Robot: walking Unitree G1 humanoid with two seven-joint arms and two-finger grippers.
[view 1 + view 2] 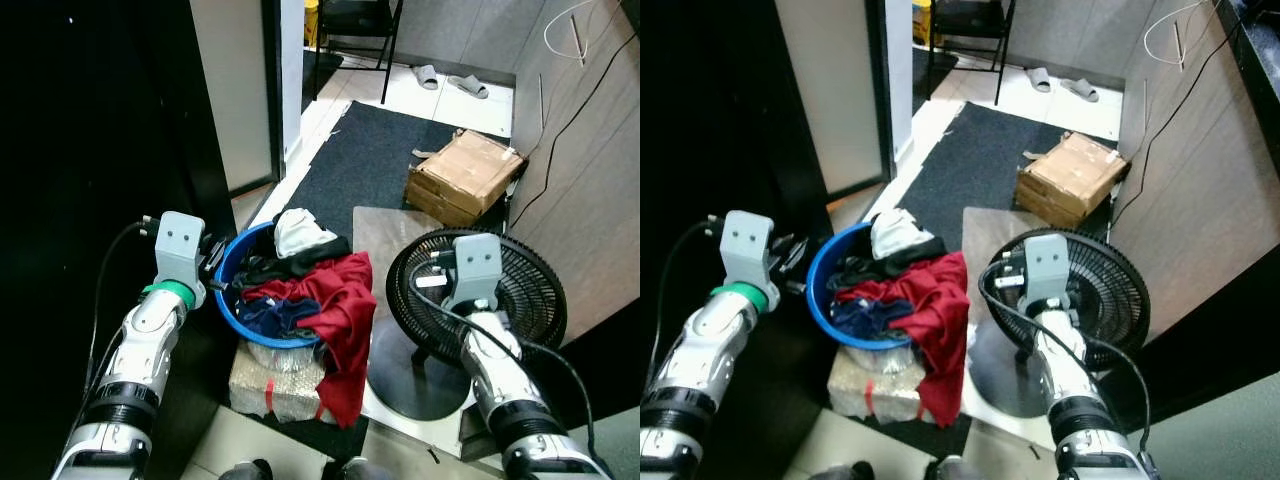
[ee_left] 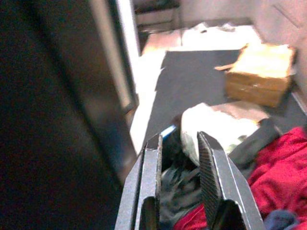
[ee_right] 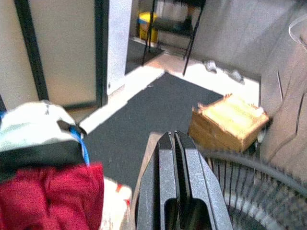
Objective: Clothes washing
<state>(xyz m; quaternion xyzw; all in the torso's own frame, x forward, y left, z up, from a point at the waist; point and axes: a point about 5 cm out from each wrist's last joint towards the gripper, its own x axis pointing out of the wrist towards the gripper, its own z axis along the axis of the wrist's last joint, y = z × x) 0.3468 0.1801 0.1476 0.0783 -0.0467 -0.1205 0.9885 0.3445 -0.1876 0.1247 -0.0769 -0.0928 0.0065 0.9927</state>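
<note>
Blue basin point(image 1: 228, 268) is overflowing with red, white and dark clothes point(image 1: 335, 300); black fan point(image 1: 480, 290) is standing beside it. Left hand point(image 2: 178, 143) is hovering, fingers apart; right hand point(image 3: 176, 143) is pressed together.

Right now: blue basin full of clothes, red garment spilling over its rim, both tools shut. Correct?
Not quite. The left tool is open, a gap between its fingers in the left wrist view. The right tool is shut. Blue basin and spilling red garment are right.

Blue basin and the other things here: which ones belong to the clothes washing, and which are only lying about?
For the washing:
blue basin
red garment
white cloth
black clothes
left pincer, at the basin's rim

Lying about:
black fan
cardboard box
dark mat
slippers
black chair
</note>
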